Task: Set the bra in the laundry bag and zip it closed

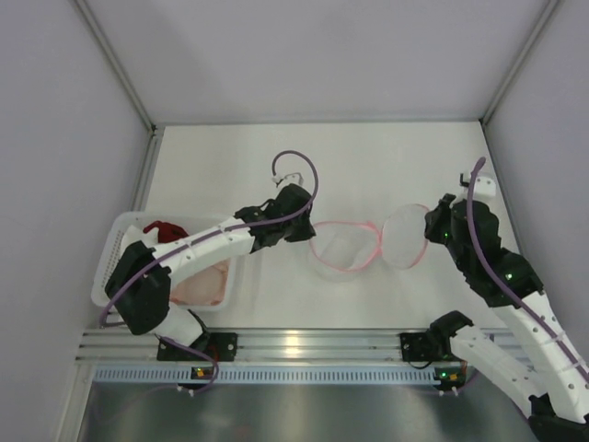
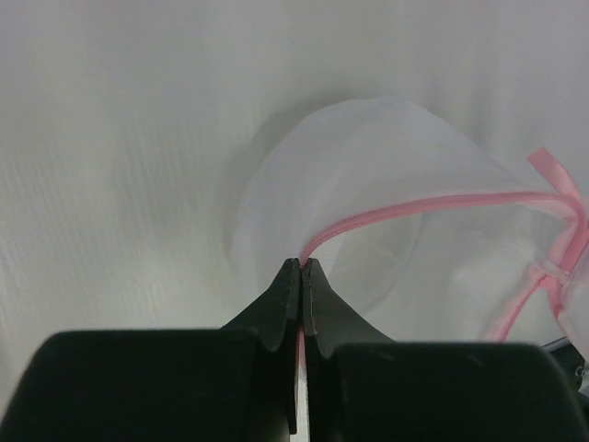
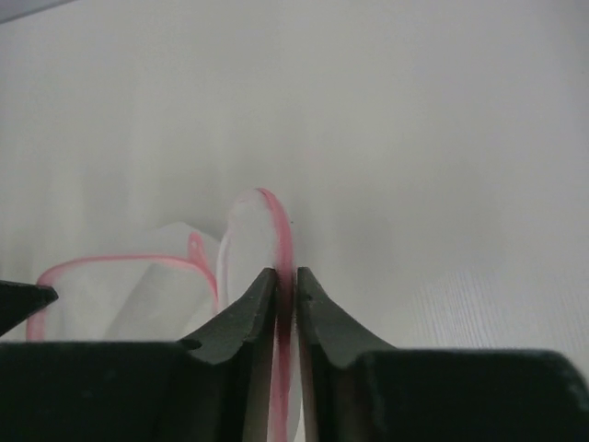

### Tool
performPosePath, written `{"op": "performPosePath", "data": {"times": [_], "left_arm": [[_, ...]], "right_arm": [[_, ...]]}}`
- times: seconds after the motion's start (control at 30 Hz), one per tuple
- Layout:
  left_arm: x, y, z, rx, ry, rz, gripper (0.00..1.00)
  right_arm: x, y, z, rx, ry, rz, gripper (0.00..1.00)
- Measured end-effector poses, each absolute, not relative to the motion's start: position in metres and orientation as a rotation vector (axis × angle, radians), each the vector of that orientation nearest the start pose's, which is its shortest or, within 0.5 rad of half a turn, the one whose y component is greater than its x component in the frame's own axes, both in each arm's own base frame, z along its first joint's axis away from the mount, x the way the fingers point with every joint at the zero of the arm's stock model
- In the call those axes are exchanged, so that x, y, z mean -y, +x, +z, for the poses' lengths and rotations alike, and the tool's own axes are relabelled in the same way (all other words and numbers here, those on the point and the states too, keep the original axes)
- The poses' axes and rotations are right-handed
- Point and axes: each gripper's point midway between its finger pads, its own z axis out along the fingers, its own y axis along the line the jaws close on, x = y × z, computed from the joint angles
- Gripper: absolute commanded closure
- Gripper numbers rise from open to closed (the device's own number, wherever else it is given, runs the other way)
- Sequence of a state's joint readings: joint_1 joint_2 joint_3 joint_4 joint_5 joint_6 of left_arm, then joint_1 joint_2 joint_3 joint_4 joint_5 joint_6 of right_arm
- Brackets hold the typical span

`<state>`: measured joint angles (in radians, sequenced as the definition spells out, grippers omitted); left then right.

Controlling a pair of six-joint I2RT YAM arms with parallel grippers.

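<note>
The laundry bag (image 1: 348, 249) lies open in the middle of the table, two round white mesh halves with a pink zip rim. My left gripper (image 1: 306, 232) is shut on the rim of its left half (image 2: 368, 221). My right gripper (image 1: 429, 226) is shut on the rim of the right half (image 3: 283, 241), which stands on edge. The pale pink bra (image 1: 204, 284) lies in the white basket (image 1: 118, 241) at the left, under my left arm. The bag (image 2: 386, 175) looks empty inside.
A dark red bra (image 1: 166, 230) lies at the back of the same basket. Grey walls stand at the left, the back and the right. A metal rail (image 1: 304, 345) runs along the table's near edge.
</note>
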<state>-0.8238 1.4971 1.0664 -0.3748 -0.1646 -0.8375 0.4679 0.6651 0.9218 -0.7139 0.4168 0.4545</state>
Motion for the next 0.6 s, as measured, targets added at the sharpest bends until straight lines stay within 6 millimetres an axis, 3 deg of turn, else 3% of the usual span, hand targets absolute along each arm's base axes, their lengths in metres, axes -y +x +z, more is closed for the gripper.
{"op": "performPosePath", "data": {"times": [0.03,0.2,0.33,0.43,0.5,0.6], "left_arm": [[0.299,0.271,0.127,-2.445,-0.093,-0.594,1.0],[0.304,0.269,0.124,-2.446,-0.076,-0.591,1.0],[0.303,0.27,0.124,-2.441,-0.075,-0.583,1.0],[0.303,0.271,0.123,-2.439,-0.075,-0.579,1.0],[0.303,0.271,0.123,-2.439,-0.071,-0.577,1.0],[0.302,0.272,0.123,-2.435,-0.067,-0.568,1.0]], "right_arm": [[-0.056,0.233,0.253,-1.984,0.252,0.166,0.6],[-0.057,0.235,0.244,-2.038,0.244,0.14,0.21],[-0.071,0.244,0.249,-2.076,0.178,0.164,0.19],[-0.092,0.246,0.245,-2.103,0.08,0.26,0.21],[-0.112,0.248,0.232,-2.124,0.023,0.355,0.23],[-0.136,0.245,0.191,-2.214,-0.03,0.464,0.25]]}}
